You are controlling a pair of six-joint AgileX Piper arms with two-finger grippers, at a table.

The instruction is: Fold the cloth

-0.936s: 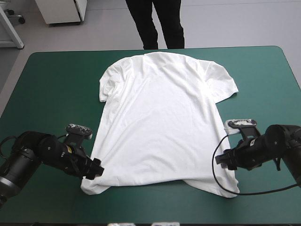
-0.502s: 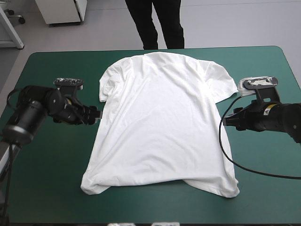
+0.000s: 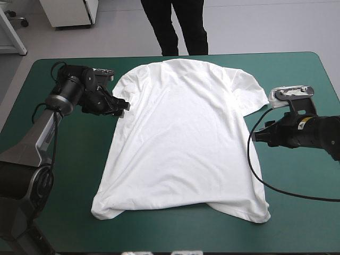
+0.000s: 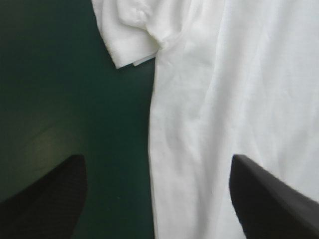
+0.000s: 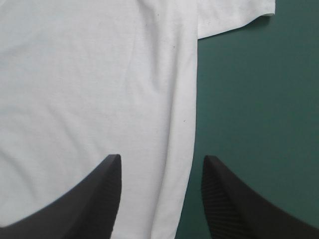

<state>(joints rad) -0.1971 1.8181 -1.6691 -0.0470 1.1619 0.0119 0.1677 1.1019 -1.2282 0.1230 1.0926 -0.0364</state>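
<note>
White short-sleeved fabric T-shirt [image 3: 180,143] flat on teal-green cover [image 3: 297,79]; left gripper [image 3: 122,106], spread wide, and right gripper [image 3: 256,136], part open, straddle its side edges.

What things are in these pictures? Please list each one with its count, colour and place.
table with teal-green cover: one, teal-green, fills most of the high view.
white short-sleeved T-shirt: one, white, spread flat in the middle of the table, collar toward the far edge, hem toward the near edge.
left hand: one, black, open, at the T-shirt's left side edge just below the left sleeve; the edge runs between its fingers.
right hand: one, black, open, at the T-shirt's right side edge below the right sleeve; the edge runs between its fingers.
</note>
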